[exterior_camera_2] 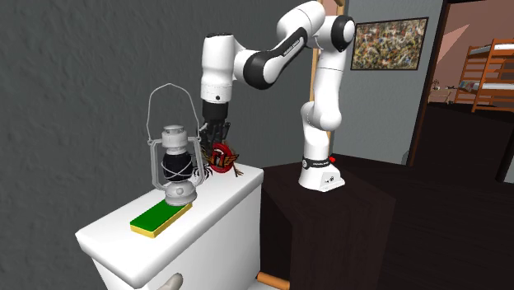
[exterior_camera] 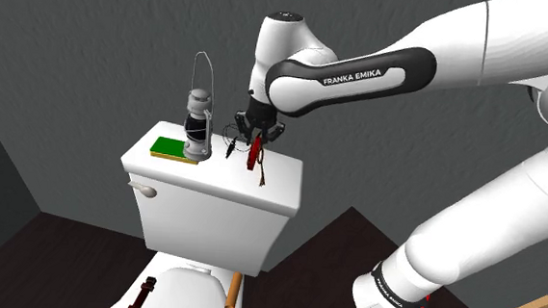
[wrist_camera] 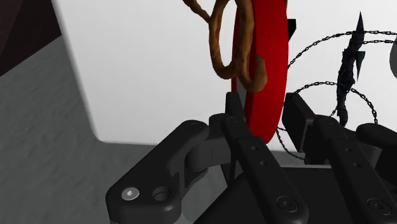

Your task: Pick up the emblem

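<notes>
The emblem [exterior_camera: 255, 155] is a red disc with brown curled trim. It stands on edge over the white toilet tank lid [exterior_camera: 213, 182], near the lid's back edge. My black gripper [exterior_camera: 257, 136] comes down from above and is shut on the disc's upper rim. In the wrist view the red emblem [wrist_camera: 264, 70] sits clasped between the two fingers [wrist_camera: 238, 137]. In the second exterior view the emblem [exterior_camera_2: 221, 157] hangs under the gripper [exterior_camera_2: 216, 142]. Its lowest brown tip is at the lid [exterior_camera_2: 222, 206]; I cannot tell whether they touch.
A grey lantern [exterior_camera: 198, 111] with a tall wire handle stands on the lid close beside the emblem. A green sponge [exterior_camera: 172, 149] lies beyond it. A dark grey wall rises right behind the tank. The toilet bowl [exterior_camera: 184, 278] and a wooden stick [exterior_camera: 234, 296] are below.
</notes>
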